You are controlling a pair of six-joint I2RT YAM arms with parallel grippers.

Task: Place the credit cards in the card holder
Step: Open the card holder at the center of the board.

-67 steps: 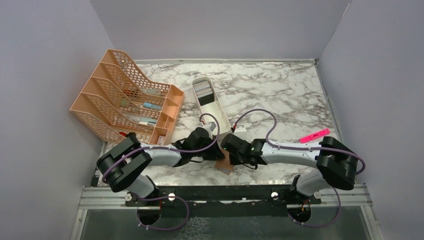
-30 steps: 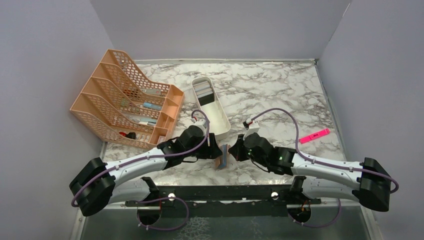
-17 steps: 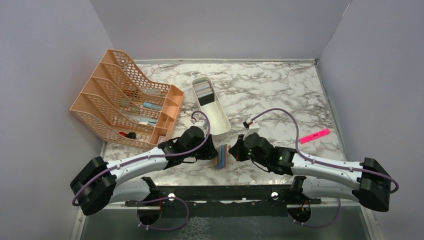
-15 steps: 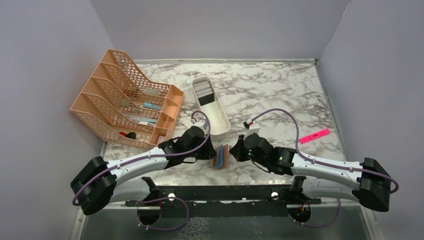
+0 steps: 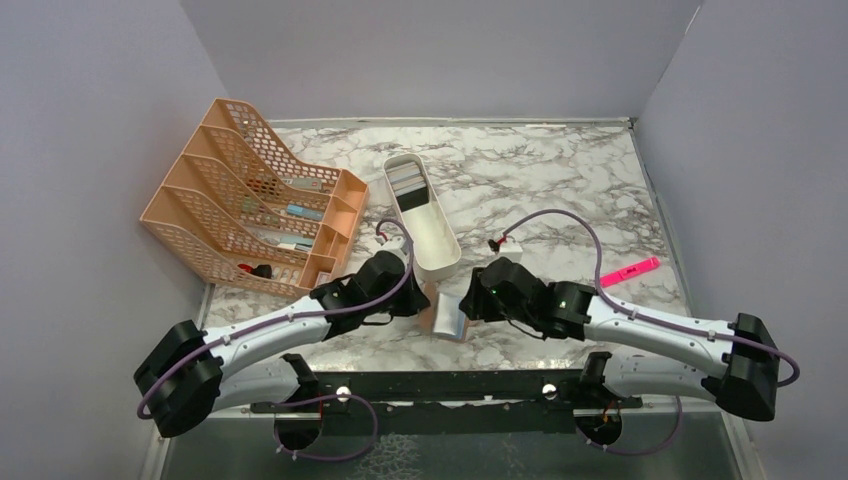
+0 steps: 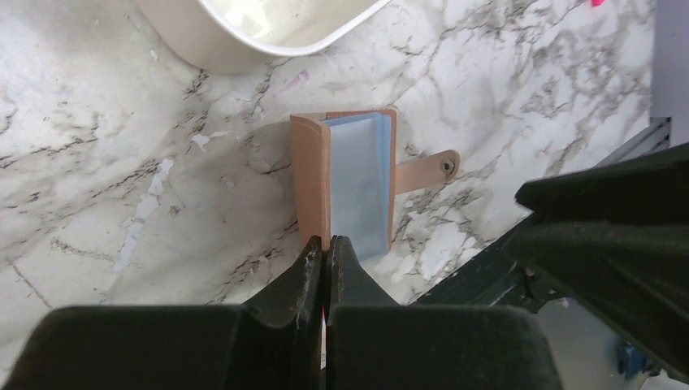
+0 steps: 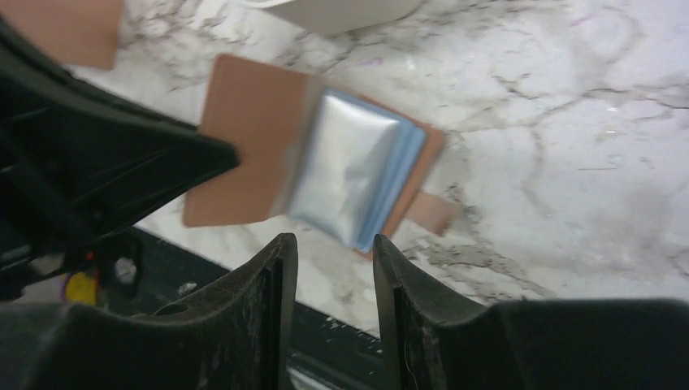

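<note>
Left wrist view: holder (image 6: 307,183) lies open, likely light, floppy; cards (image 6: 357,183) thin, stiff, slick. Grip cover edge. My left hand (image 6: 326,244) pinched on the cover edge, right hand (image 7: 333,244) parted.

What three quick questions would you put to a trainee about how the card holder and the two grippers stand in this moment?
1. True or false: the card holder lies snapped shut on the table.
2. Fill in: the right gripper has its jaws ____, with nothing between them.
3. Choose: in the left wrist view, the fingers of the left gripper are A) wide apart, B) pressed together, C) out of view.

Key: 1 false, it lies open with its strap out to the side; 2 open; 3 B.
</note>
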